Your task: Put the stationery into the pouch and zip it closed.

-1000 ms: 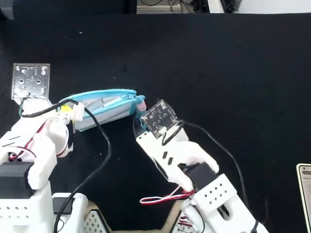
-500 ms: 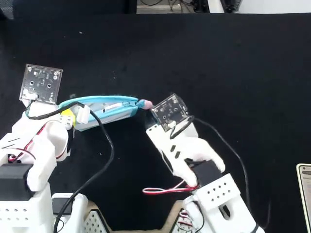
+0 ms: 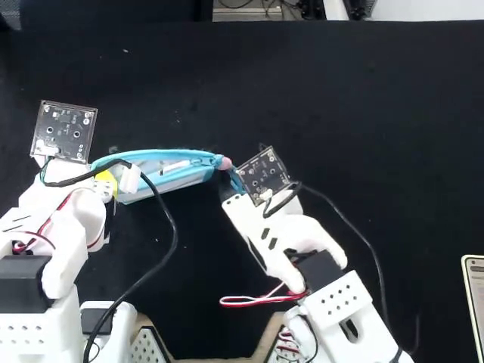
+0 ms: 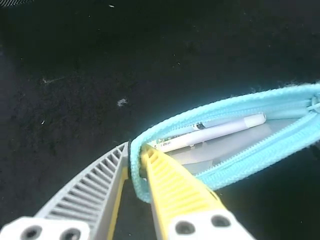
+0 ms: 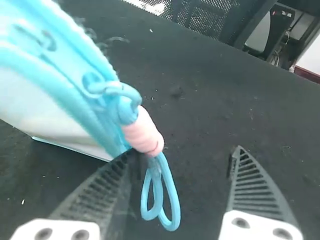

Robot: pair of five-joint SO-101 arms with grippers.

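The light blue pouch (image 3: 162, 170) is held up above the black table, its zip partly open. Inside it, a white pen (image 4: 215, 133) shows through the gap of the pouch (image 4: 270, 145). My left gripper (image 4: 135, 167) is shut on the pouch's end seam; from above the left gripper (image 3: 110, 181) sits at the pouch's left end. At the other end hang the zip pull (image 5: 117, 97), a pink bead (image 5: 145, 135) and a blue cord loop (image 5: 160, 197). My right gripper (image 5: 175, 195) is open, with the loop between its fingers beside one of them. From above the right gripper (image 3: 227, 180) is just right of the bead (image 3: 224, 162).
A white flat object (image 3: 475, 291) lies at the table's right edge. The black cloth (image 3: 340, 98) stretches open behind and to the right of the pouch. Arm cables (image 3: 162, 242) trail across the front between the two bases.
The left gripper turned slightly and the pouch narrowed into a thin arc. The right gripper shifted slightly to the right, staying at the pouch's bead end.
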